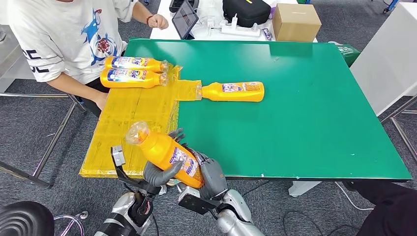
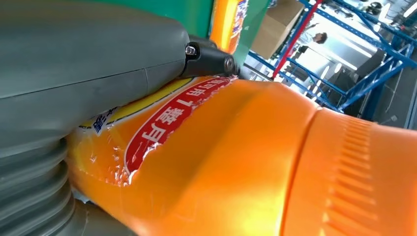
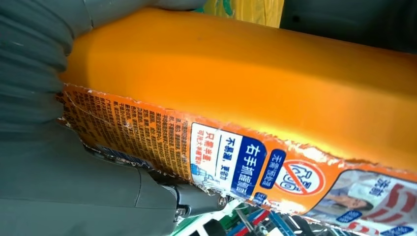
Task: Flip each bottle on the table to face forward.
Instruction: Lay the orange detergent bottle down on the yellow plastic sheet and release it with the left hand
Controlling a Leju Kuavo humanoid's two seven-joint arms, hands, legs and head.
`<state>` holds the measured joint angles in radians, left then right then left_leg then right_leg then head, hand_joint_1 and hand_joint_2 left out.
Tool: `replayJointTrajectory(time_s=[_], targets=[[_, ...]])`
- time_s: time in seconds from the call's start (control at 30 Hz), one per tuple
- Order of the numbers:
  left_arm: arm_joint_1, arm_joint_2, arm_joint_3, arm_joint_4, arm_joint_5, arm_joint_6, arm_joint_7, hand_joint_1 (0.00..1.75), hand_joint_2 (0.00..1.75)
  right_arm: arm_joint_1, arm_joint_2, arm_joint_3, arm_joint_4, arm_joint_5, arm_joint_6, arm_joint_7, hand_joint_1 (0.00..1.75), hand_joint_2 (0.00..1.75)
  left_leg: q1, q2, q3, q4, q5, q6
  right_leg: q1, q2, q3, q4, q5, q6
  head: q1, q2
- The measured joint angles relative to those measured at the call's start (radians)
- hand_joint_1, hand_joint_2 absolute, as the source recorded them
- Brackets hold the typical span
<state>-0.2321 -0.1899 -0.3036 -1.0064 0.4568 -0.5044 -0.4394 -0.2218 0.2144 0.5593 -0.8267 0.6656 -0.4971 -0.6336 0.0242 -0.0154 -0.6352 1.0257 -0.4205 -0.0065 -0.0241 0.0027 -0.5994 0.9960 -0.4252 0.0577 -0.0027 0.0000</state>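
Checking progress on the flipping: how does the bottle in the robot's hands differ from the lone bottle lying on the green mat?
The held bottle is off the table, tilted, gripped by the left hand and right hand; the lone bottle lies flat on the green mat, untouched. The held bottle's cap points up-left; the lone bottle's points left. Both are orange with labels.

Held orange plastic bottle [image 1: 164, 152]: at table's [image 1: 314, 123] near edge, between both hands.
Lone orange bottle [image 1: 233, 91]: mid-table.
Two orange bottles [image 1: 132, 71]: far-left, side by side.
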Motion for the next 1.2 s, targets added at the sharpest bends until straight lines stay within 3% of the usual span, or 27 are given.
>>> replayJointTrajectory(time_s=[0.23,0.27,0.33,0.4,0.47,0.6,0.8,1.0,1.1,1.2], targets=[[0.008,0.0,-0.003,-0.032,-0.088,0.034,-0.039,1.75,1.75,-0.004,0.0,-0.001,0.0,0.001,0.016,0.017,1.75,1.75,0.0,0.0,0.0,0.0,0.0,0.0,0.0,0.0,0.0,0.0,0.0,0.0,0.0,0.0],[0.009,0.0,-0.003,-0.037,-0.096,0.039,-0.04,1.75,1.75,-0.005,0.0,-0.001,0.0,0.002,0.02,0.019,1.66,1.75,0.0,0.0,0.0,0.0,0.0,0.0,0.0,0.0,0.0,0.0,0.0,0.0,0.0,0.0],[0.012,0.0,-0.003,-0.049,-0.109,0.049,-0.041,1.75,1.75,-0.007,0.0,-0.001,0.0,0.003,0.024,0.023,0.79,1.75,0.0,0.0,0.0,0.0,0.0,0.0,0.0,0.0,0.0,0.0,0.0,0.0,0.0,0.0],[0.014,0.0,-0.003,-0.059,-0.117,0.052,-0.042,1.75,1.75,-0.008,0.001,-0.002,0.0,0.004,0.025,0.026,0.0,0.87,0.0,0.0,0.0,0.0,0.0,0.0,0.0,0.0,0.0,0.0,0.0,0.0,0.0,0.0],[0.015,0.0,-0.003,-0.067,-0.127,0.058,-0.042,1.75,1.75,-0.008,0.001,-0.004,0.0,0.002,0.023,0.033,0.0,0.0,0.0,0.0,0.0,0.0,0.0,0.0,0.0,0.0,0.0,0.0,0.0,0.0,0.0,0.0],[0.015,0.0,-0.01,-0.092,-0.212,0.15,-0.06,1.75,1.75,-0.009,0.003,-0.01,-0.005,-0.013,0.04,0.065,0.0,0.0,0.0,0.0,0.0,0.0,0.0,0.0,0.0,0.0,0.0,0.0,0.0,0.0,0.0,0.0],[-0.01,-0.005,-0.008,-0.145,-0.463,0.467,-0.114,1.75,1.75,-0.002,0.0,-0.033,-0.067,-0.107,0.134,0.08,0.0,0.0,0.0,0.0,0.0,0.0,0.0,0.0,0.0,0.0,0.0,0.0,0.0,0.0,0.0,0.0],[-0.113,0.01,0.037,-0.132,-0.917,0.987,-0.133,1.75,1.75,0.019,-0.012,-0.099,-0.238,-0.254,0.168,0.047,0.0,0.0,0.0,0.0,0.0,0.0,0.0,0.0,0.0,0.0,0.001,0.0,0.0,0.0,0.0,0.0],[-0.185,0.033,0.063,-0.074,-1.072,1.1,-0.096,1.75,1.75,0.026,-0.015,-0.132,-0.324,-0.299,0.153,0.026,0.0,0.0,0.0,-0.001,0.001,0.0,0.001,0.0,0.0,0.0,0.001,0.0,0.0,0.0,0.0,0.0],[-0.231,0.051,0.081,-0.016,-1.137,1.138,-0.084,1.75,1.75,0.034,-0.016,-0.154,-0.388,-0.314,0.143,0.018,0.0,0.0,0.0,0.0,0.001,0.0,0.001,0.0,0.0,0.0,0.001,0.001,0.001,0.0,0.0,0.0]])
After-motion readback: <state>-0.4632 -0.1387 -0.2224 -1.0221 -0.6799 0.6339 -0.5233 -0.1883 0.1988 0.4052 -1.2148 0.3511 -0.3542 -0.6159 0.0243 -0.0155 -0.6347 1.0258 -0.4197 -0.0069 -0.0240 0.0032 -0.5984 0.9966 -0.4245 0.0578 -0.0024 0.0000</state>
